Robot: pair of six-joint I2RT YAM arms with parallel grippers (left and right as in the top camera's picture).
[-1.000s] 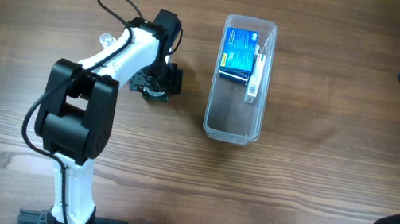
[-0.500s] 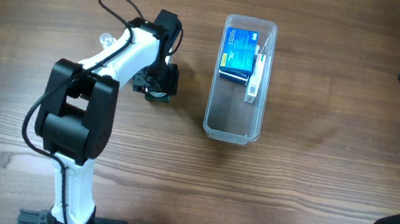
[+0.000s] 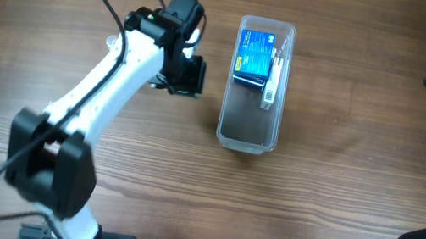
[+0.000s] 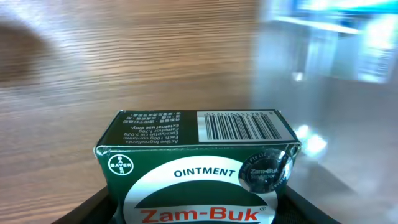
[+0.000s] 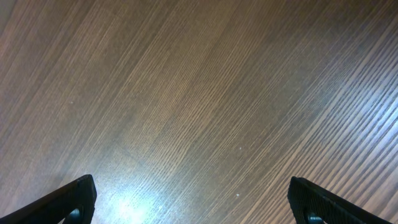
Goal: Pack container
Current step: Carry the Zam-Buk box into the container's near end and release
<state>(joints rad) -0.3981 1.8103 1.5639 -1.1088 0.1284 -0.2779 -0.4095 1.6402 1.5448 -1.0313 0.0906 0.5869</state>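
On the brown wood-grain table | container sits centre, far half filled | our left gripper just left of it, clamped on green box | our right gripper far right, jaws wide

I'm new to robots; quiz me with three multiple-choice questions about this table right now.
1. Where is the green cardboard ointment box? A) inside the long clear plastic container B) held by the left gripper, beside the container C) under the right gripper
2. Colour of the biggest box inside the container? A) red B) blue C) yellow
3. The right gripper is: A) open, empty B) shut on a box C) shut, empty
Answers: 1B, the left wrist view shows it gripped; 2B, seen overhead; 3A, only bare wooden table between its fingers.
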